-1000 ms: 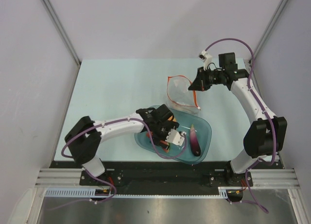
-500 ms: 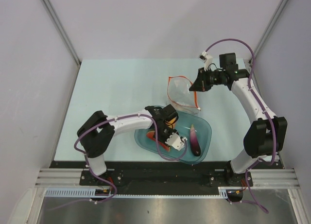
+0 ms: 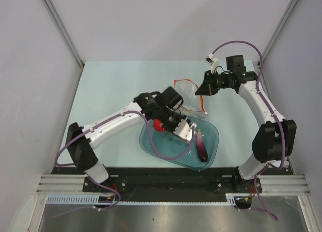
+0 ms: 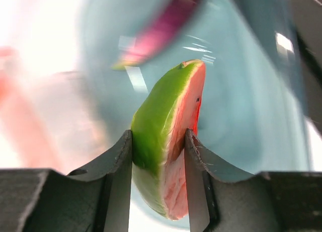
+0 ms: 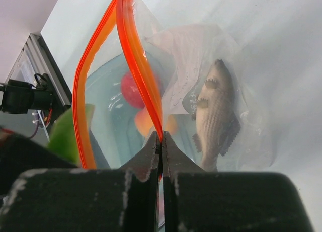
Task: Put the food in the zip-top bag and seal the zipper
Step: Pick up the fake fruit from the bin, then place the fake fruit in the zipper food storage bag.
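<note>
Left gripper [image 4: 158,141] shown pinching the green-rinded wedge slice [image 4: 168,106] by its lower part, with the teal tub [image 3: 214,129] and the eggplant [image 4: 161,23] lying beyond the fingertips. Right gripper [image 5: 161,141] shown pressed together on the zipper [image 5: 136,56], so that the mouth of the zip-top bag [image 5: 201,51] is held as a narrow loop. The fish [image 5: 216,111] is seen inside the bag, ahead of that gripper. Because little of the slice is clamped, it may be pivoted or dropped. If the narrow mouth is entered off-centre, the strip may be snagged and pulled from the pinch.

Robot lab cell, white walls [image 3: 161,20], aluminium rail [image 3: 65,182]
</note>
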Robot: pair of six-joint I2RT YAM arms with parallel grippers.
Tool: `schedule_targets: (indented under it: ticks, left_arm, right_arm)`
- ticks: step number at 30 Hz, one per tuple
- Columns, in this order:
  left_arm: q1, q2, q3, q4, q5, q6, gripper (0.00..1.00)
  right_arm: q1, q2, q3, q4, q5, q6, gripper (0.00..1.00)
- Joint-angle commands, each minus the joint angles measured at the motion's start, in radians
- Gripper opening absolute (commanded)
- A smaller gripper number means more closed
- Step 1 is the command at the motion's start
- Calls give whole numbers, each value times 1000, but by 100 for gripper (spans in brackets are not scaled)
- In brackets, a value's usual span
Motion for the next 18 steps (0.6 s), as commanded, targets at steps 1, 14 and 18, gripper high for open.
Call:
schedule_targets:
  ticks: [1,14,18]
  left_arm:
    - [68,-72,216,45,119,-105,0]
    - [134,-121,-153,1149,131,-261,0]
    - [151,-99,-224,1210,148,-177,0]
  right_arm:
    - [-6,10,4,-7,-44,-13,0]
    - [-4,-1,26,-15,-108,17,0]
    - [-7,-5,39,-33,-113,9,0]
